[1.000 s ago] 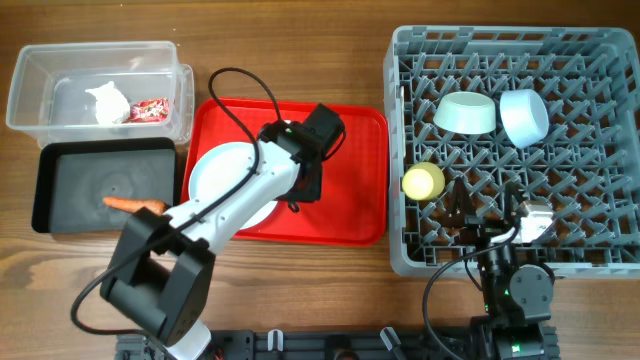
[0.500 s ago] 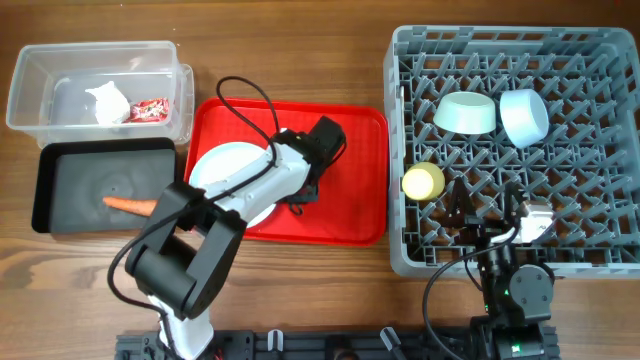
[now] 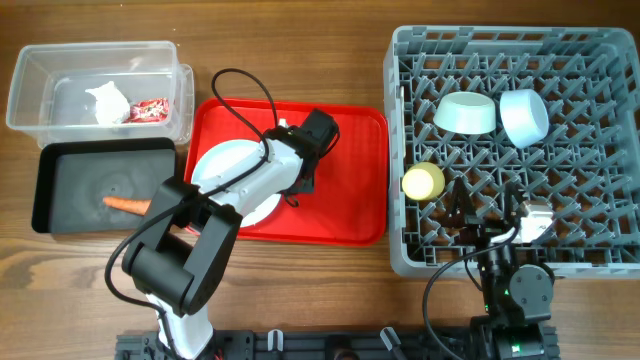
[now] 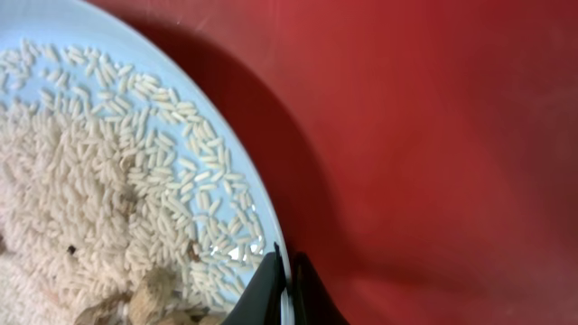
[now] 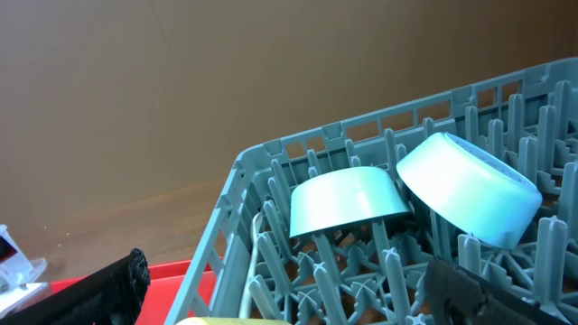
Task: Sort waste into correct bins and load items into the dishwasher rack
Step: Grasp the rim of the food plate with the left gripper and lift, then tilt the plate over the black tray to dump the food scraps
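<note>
A round white plate (image 3: 225,172) lies on the red tray (image 3: 350,215) with rice-like beige food scraps (image 4: 81,181) on it. My left gripper (image 4: 287,291) is shut on the plate's right rim (image 4: 230,135); it also shows in the overhead view (image 3: 297,186). A carrot (image 3: 128,204) lies in the black tray (image 3: 60,190). A napkin (image 3: 107,103) and a wrapper (image 3: 150,109) lie in the clear tub (image 3: 30,90). The grey rack (image 3: 400,150) holds a green dish (image 3: 465,112), a blue bowl (image 3: 523,115) and a yellow cup (image 3: 422,181). My right gripper (image 3: 487,215) is open and empty over the rack's front.
The right wrist view looks along the rack (image 5: 262,158) at the green dish (image 5: 348,203) and blue bowl (image 5: 470,194). The tub and black tray stand at the far left, with the red tray between them and the rack. The left arm's cable loops over the red tray.
My left gripper has shifted slightly left on the plate's rim and the arm's lower links have swung. The right arm has not moved.
</note>
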You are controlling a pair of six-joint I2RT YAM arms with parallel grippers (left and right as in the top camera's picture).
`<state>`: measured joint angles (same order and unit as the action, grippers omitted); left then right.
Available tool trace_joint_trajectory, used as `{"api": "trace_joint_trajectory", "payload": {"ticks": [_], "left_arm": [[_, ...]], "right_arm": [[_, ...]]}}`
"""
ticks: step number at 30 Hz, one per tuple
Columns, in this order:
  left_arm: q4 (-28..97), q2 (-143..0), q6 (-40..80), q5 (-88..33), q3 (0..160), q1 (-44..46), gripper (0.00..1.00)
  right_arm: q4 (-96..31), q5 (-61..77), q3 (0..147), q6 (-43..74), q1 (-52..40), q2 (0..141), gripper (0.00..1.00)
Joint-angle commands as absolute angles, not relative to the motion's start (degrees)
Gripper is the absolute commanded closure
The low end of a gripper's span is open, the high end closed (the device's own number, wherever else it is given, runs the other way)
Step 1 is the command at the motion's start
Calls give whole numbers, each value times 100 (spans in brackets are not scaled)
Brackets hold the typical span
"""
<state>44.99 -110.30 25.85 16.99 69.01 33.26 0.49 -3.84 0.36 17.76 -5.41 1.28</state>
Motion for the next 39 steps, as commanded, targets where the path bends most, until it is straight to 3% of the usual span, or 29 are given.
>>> {"api": "trace_joint_trajectory", "payload": {"ticks": [1,10,22,39], "left_arm": [[5061,-10860,2272,2027,7393,3326,96],[6665,-10602,2257,2073,9032,3326,96],[7520,-10455,1837,2204,9166,3116,96],[7889,-10005,556,-884,9135,148,96]], "right_arm": [[75,-287,30,1820,-528,102,0],[75,-287,30,1820,-528,102,0],[75,-287,30,1820,-528,102,0],[75,-287,30,1820,-528,102,0]]}}
